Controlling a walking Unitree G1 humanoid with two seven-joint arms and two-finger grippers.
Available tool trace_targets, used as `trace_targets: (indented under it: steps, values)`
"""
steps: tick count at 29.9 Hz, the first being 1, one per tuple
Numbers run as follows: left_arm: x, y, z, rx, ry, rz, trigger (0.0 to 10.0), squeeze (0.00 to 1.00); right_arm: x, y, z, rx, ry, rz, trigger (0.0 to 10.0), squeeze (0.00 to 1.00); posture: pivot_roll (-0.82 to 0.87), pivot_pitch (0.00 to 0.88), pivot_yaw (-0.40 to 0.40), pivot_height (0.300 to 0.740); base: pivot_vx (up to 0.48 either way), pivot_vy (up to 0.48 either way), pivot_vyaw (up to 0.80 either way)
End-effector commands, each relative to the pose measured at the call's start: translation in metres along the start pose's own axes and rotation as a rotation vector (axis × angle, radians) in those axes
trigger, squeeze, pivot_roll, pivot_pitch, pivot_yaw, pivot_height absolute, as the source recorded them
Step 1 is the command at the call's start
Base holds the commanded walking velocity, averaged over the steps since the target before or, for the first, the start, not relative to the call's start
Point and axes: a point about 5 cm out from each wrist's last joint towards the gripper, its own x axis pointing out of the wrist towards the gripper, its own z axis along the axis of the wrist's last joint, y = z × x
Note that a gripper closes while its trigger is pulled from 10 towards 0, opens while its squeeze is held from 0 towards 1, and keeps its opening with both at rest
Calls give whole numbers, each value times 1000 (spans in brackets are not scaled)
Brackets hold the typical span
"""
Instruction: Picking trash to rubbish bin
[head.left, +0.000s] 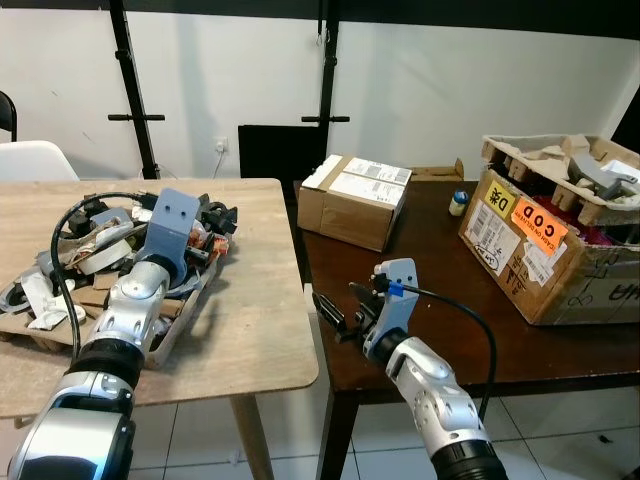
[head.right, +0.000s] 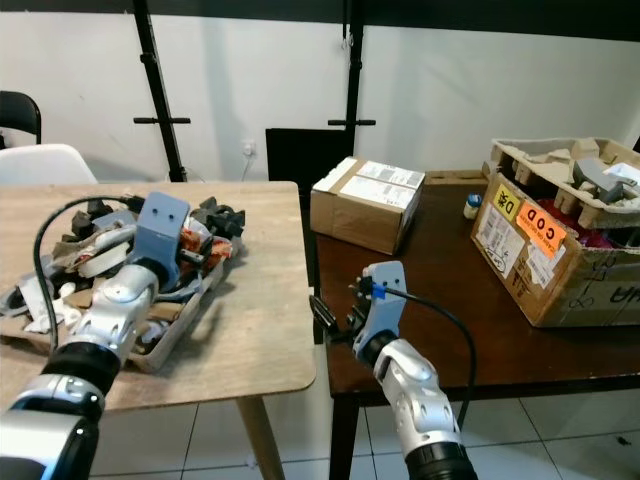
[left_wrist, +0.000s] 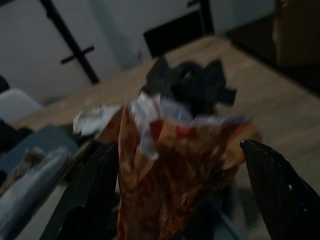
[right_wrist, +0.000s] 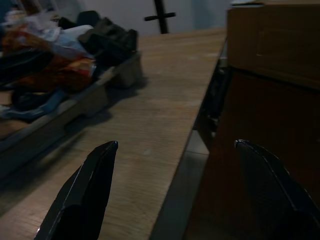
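Observation:
A heap of trash (head.left: 90, 250) lies in a grey cardboard tray (head.left: 185, 315) on the light wooden table (head.left: 255, 330): cables, white scraps, black bits and an orange snack wrapper (left_wrist: 175, 165). My left gripper (head.left: 203, 252) is at the far right side of the heap. In the left wrist view it (left_wrist: 178, 144) is open, with one finger on each side of the wrapper. My right gripper (head.left: 338, 315) hovers open over the left edge of the dark table (head.left: 440, 290), pointing towards the light table, with nothing between its fingers (right_wrist: 90, 185).
On the dark table stand a small taped cardboard box (head.left: 355, 200), a small bottle (head.left: 458, 203) and a big open box (head.left: 540, 255) with an orange COD label, full of packing. A narrow gap separates the tables. A white chair (head.left: 35, 160) stands at back left.

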Motion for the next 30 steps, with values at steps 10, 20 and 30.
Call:
trace_targets:
  steps: [10,20,30]
  values:
    - [0,-5,-18,-84,113,-41,5882,0,-1,-2,1,-17,-26,-39,10000,0,-71,129,-7,740,0,0,0]
    - [0,-8,-22,-47,139,-66,0,0,-1,-5,1,-25,-37,-60,10000,0,-79,119,-1,740,0,0,0]
    - [-1,2,-19,-66,111,-60,0,0,0,-7,2,-16,-46,-70,10000,0,-74,117,-7,740,0,0,0]
